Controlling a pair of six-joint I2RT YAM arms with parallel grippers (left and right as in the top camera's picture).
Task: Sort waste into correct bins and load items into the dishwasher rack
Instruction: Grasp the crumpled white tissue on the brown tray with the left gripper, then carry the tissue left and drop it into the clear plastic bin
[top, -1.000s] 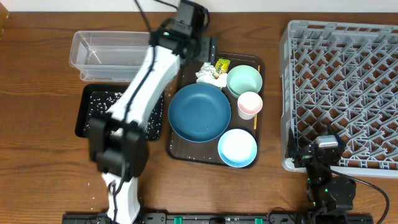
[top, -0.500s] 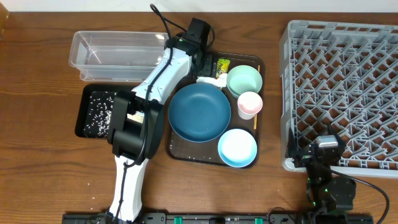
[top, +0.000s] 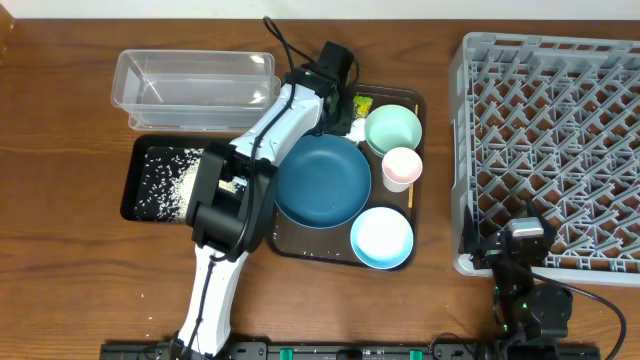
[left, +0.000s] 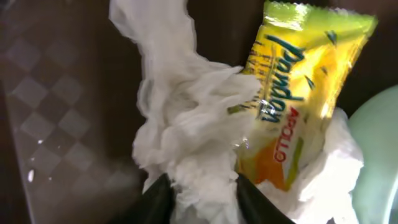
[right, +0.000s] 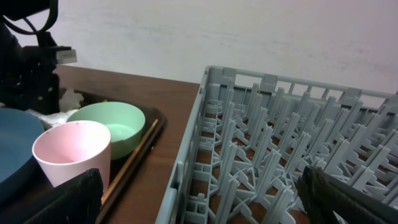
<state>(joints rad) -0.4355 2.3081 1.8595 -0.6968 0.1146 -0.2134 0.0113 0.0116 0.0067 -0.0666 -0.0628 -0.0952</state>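
Observation:
My left gripper is down on the brown serving tray, its jaws shut on the crumpled white tissue. The yellow-green snack wrapper lies against the tissue, beside the mint green bowl. On the same tray are the dark blue plate, pink cup, light blue bowl and wooden stick. Rice lies in the black tray; the clear tub sits behind it. My right gripper stands open by the grey rack.
The left arm stretches across the black tray and the plate's left edge. The rack's near wall is right in front of the right gripper. Bare wooden table lies at the front left.
The left arm came down at the tray's back corner, and its jaws went from wide open to shut on the tissue. The right arm has not moved.

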